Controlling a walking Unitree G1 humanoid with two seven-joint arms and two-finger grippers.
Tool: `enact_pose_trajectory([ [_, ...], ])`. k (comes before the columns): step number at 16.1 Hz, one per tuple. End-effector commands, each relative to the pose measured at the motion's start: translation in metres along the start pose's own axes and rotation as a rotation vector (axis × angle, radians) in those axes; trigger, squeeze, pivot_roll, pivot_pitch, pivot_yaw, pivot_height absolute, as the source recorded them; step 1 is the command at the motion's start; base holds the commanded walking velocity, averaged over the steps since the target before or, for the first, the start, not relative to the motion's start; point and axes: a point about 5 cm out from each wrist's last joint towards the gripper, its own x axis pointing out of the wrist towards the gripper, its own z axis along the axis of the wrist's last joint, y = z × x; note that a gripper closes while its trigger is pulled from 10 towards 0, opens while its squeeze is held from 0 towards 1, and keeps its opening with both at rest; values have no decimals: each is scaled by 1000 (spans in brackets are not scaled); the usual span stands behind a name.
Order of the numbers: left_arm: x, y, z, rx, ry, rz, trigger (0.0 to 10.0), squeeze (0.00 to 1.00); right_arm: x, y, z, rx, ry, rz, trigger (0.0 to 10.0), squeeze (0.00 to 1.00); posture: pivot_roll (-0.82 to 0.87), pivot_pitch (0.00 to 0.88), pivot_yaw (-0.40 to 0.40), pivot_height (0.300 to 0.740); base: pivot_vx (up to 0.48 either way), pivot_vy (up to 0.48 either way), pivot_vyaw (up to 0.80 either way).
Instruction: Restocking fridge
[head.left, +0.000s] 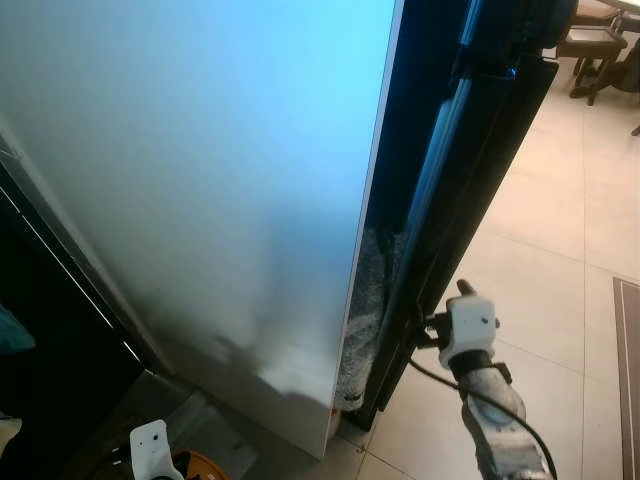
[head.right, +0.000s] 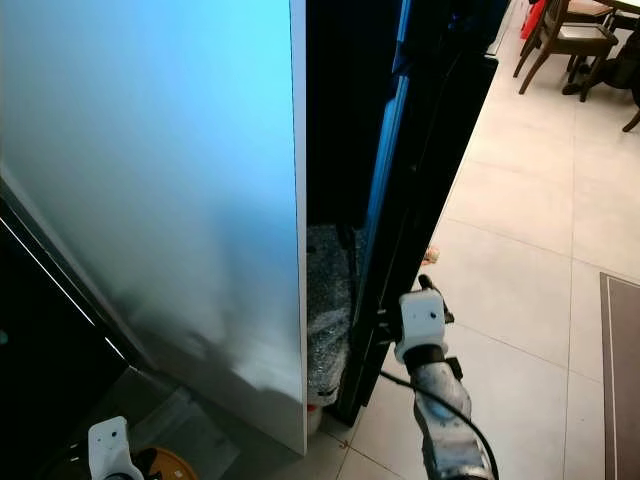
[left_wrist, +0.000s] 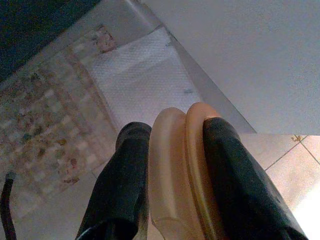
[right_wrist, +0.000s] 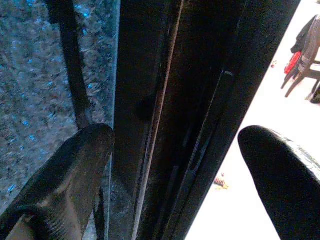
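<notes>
The fridge's pale side panel (head.left: 200, 180) rises in front of me, with its dark door (head.left: 470, 180) standing ajar to the right. My right gripper (right_wrist: 175, 137) is open, one finger on each side of the door's lower edge; its white wrist (head.left: 465, 325) is level with that edge. Low at the left, my left gripper (left_wrist: 175, 127) is shut on a tan and orange rounded thing (left_wrist: 175, 180) that looks like two stacked rims. The same orange thing (head.left: 195, 466) shows beside the left wrist (head.left: 152, 445).
Crinkled silvery wrapping (head.right: 325, 300) fills the gap between panel and door. Pale floor tiles (head.left: 540, 290) spread to the right, with a rug's edge (head.left: 628, 380) and wooden chairs (head.right: 570, 40) farther off. A white mat (left_wrist: 140, 80) and a patterned mat (left_wrist: 45, 115) lie below the left arm.
</notes>
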Motion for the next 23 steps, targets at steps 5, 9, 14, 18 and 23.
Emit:
enact_pose_trajectory([
  [5, -2, 4, -8, 15, 31, 12, 10000, 0, 15, -1, 3, 3, 13, 8, 10000, 0, -172, 30, 8, 740, 0, 0, 0],
  [9, -2, 4, -10, 15, 39, 10, 10000, 0, 23, -4, 6, -6, 6, -5, 10000, 0, -169, 29, 6, 740, 0, 0, 0],
  [14, -3, 5, -13, 22, 52, 5, 10000, 0, 22, -20, 1, -45, 27, -124, 10000, 0, -169, 31, 5, 740, 0, 0, 0],
  [18, -3, 4, -15, 28, 58, 1, 10000, 0, 14, -34, -7, -82, 61, -222, 10000, 0, -168, 30, 5, 740, 0, 0, 0],
  [23, -3, 7, -16, 35, 67, 1, 10000, 0, -5, -49, -20, -126, 91, -349, 10000, 0, -170, 29, 6, 740, 0, 0, 0],
])
